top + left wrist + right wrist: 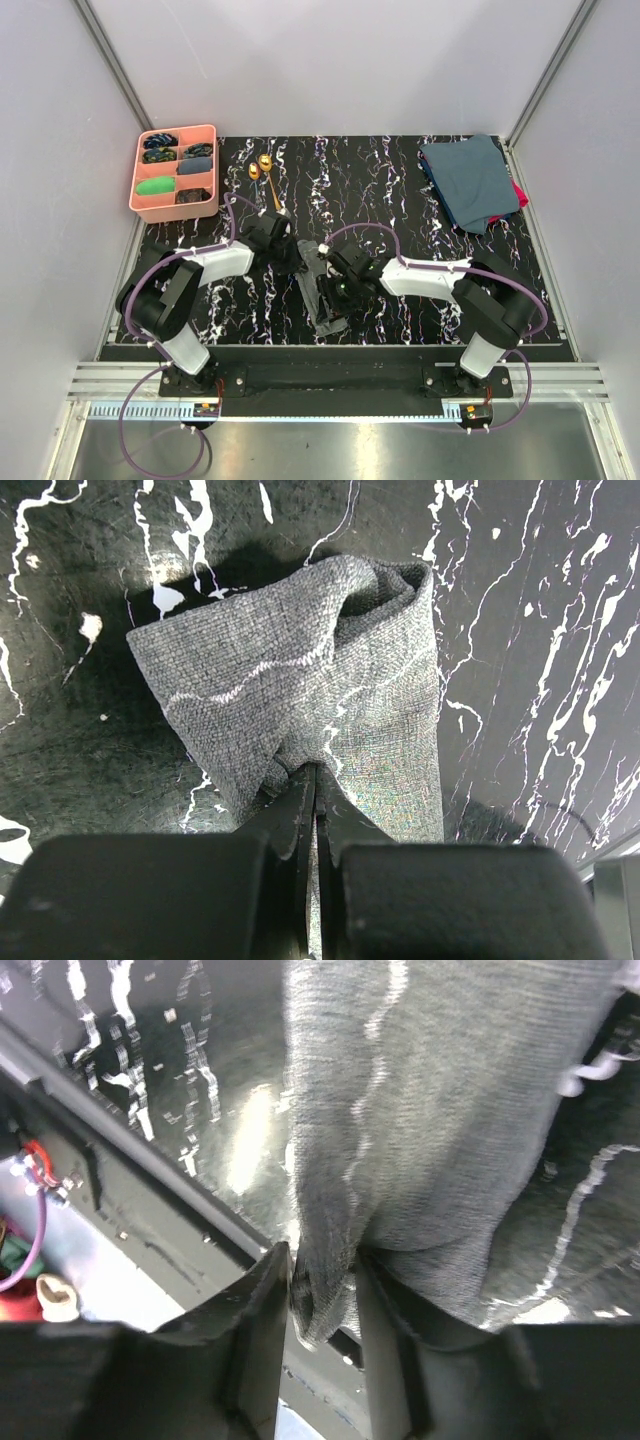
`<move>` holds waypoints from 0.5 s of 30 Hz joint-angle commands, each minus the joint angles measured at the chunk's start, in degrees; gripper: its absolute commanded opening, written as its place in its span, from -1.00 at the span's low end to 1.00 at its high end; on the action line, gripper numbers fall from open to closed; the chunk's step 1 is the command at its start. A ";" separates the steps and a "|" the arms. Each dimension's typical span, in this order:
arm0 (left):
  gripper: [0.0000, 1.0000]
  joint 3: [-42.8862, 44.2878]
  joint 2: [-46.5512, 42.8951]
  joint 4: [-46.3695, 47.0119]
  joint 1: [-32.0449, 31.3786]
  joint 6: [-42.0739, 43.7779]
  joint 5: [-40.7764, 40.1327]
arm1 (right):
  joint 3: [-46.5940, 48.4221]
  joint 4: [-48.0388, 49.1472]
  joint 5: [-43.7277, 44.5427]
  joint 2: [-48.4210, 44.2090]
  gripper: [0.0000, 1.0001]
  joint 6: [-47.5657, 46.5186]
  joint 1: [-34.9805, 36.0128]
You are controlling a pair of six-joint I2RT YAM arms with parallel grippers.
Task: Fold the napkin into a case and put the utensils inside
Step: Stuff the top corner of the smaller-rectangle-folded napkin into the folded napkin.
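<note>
Napkin lay bunched in a narrow strip at the middle of the table, between the left gripper and the right gripper. The utensils rested well apart from it, near the pink tray. From the left wrist, the fingers were closed on a fold of the napkin. From the right wrist, the fingers stood partly apart with the napkin's edge between them; whether they pressed it, I could not tell.

Grey napkin fold bunched btwn R hand fingers.
</note>
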 commanded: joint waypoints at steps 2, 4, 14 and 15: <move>-1.00 0.08 1.66 -1.89 1.37 3.56 -8.22 | -0.24 -0.99 -4.94 -2.68 -0.02 -1.21 1.04; -1.00 -0.27 1.22 -1.89 1.37 3.39 -8.22 | 0.29 -1.08 -5.02 -4.09 0.00 -1.03 0.51; -1.00 -1.32 -0.72 -1.54 1.37 3.30 -7.95 | 2.92 -0.99 -7.40 -4.53 0.28 -2.43 -5.11; -1.00 -1.33 -0.72 -1.45 1.28 3.21 -7.87 | 3.53 -0.99 -7.48 -4.62 0.28 -2.44 -5.81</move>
